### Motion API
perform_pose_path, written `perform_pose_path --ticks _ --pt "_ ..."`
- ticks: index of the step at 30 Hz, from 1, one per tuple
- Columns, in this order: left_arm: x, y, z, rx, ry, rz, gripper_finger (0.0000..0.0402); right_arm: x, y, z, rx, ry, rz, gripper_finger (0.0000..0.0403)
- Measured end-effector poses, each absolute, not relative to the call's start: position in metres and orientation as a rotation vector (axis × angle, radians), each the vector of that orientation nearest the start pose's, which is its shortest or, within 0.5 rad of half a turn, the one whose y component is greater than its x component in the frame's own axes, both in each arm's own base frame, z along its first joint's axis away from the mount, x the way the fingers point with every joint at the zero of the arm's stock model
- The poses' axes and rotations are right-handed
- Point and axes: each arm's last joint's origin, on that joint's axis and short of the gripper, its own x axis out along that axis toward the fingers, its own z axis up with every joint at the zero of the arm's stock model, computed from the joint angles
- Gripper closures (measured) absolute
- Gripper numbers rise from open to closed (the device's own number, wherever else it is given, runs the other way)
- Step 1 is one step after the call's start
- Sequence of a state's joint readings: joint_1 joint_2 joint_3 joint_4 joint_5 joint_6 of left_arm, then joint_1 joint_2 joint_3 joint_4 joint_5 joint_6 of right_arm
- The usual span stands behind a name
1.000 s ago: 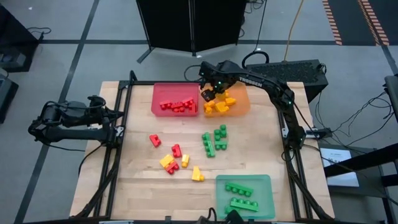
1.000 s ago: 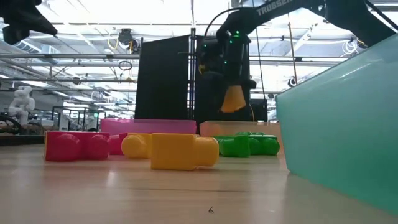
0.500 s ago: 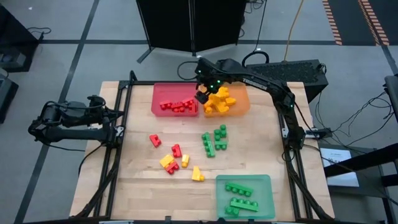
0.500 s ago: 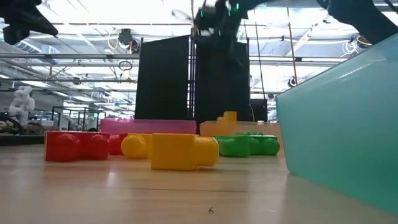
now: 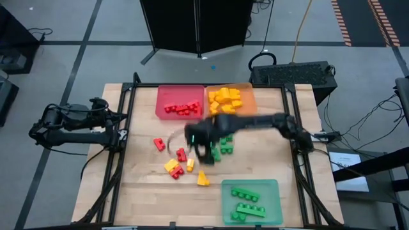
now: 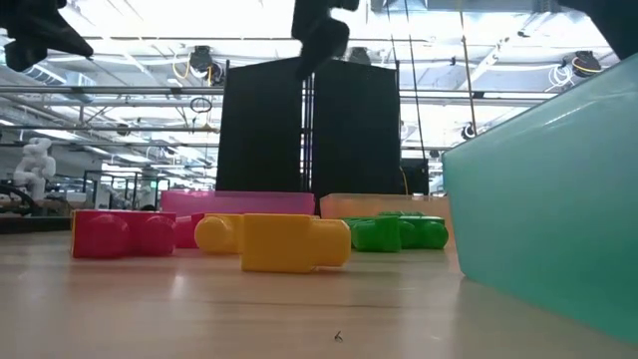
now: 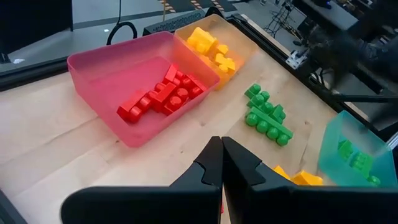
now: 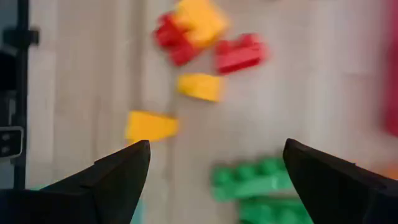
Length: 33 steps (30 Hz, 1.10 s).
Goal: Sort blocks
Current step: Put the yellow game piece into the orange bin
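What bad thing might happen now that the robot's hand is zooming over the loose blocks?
1. The open right gripper is blurred with speed above the mixed red and yellow blocks. It might knock them apart.
2. A red block and a yellow block lie touching, so it might pinch both.
3. The green blocks sit right beside its path, and the arm might sweep them away.

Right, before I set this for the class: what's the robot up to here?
It is sorting blocks by colour into trays. The right gripper, open and empty, is over the loose blocks mid-table. Red blocks lie in the red tray, yellow in the orange tray, green in the green tray. The left gripper waits, shut, at the table's left edge.
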<state>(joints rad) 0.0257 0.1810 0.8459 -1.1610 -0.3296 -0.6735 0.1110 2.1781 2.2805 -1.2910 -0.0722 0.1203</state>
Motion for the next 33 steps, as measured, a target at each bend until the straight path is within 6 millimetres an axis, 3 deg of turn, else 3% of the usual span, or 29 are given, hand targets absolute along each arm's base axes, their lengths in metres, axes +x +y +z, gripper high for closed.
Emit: perform_pose_path --ticks 6,12,19,26,29,33 --pt "-0.001 0.010 0.304 -0.575 0.349 0.512 0.0400 0.452 0.132 0.254 -0.206 1.303 0.266 0.0042" --pt "-0.001 0.010 0.304 -0.574 0.348 0.517 0.0400 0.460 0.170 0.209 -0.390 1.310 0.396 0.0042" --pt "-0.001 0.010 0.304 -0.575 0.348 0.517 0.0400 0.467 0.181 0.171 -0.457 1.347 0.416 0.0041" --pt "-0.001 0.010 0.304 -0.575 0.348 0.517 0.0400 0.474 0.167 0.147 -0.408 1.416 0.392 0.0044" --pt "-0.001 0.010 0.304 -0.574 0.353 0.518 0.0400 0.476 0.164 0.143 -0.374 1.430 0.374 0.0067" --pt "-0.001 0.010 0.303 -0.572 0.357 0.519 0.0400 0.476 0.162 0.142 -0.350 1.439 0.363 0.0132"
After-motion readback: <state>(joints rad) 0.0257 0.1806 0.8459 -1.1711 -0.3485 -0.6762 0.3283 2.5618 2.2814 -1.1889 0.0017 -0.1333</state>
